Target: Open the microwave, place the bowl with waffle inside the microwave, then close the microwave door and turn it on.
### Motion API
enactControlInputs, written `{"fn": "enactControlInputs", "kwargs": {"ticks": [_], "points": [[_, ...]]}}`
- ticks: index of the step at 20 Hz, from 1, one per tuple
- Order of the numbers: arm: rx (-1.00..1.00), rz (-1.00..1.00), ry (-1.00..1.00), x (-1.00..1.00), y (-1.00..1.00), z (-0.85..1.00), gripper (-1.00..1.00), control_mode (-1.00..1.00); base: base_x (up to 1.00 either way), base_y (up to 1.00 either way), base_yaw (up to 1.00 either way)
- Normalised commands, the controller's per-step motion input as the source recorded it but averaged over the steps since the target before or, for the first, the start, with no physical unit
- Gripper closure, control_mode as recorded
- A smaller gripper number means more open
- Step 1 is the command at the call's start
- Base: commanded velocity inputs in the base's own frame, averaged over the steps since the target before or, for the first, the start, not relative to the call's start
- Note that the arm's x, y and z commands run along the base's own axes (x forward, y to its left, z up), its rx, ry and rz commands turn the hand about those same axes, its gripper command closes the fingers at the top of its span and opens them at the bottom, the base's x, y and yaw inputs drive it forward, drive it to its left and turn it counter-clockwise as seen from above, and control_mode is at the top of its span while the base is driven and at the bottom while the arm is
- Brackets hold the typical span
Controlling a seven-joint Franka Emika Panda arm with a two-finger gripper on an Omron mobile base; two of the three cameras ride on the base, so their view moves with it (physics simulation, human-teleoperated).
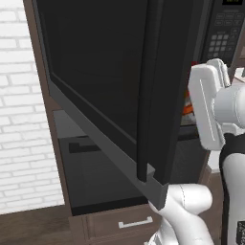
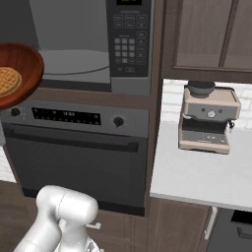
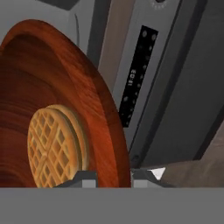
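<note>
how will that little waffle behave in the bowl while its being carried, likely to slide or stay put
The waffle looks small, flat and probably light, lying loose in the bowl, so a tilt could slide it. The bowl's glossy, curved inside suggests little friction. Its deep wall would likely catch the waffle before it spilled, while the fingers pinch the rim.

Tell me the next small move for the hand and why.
Probably carry the bowl up and forward into the microwave. The door is swung open, the hand grips the bowl's rim, and the waffle sits inside, level with the oven top, outside the cavity.
</note>
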Motion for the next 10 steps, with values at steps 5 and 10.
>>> {"fn": "enactControlInputs", "kwargs": {"ticks": [5,10], "points": [[0.13,-0.13,0.02,0.66,0.05,0.24,1.0,-1.0,0.0,0.0,0.0],[0.08,-0.02,0.11,0.69,0.0,0.19,1.0,-1.0,0.0,0.0,0.0]]}}
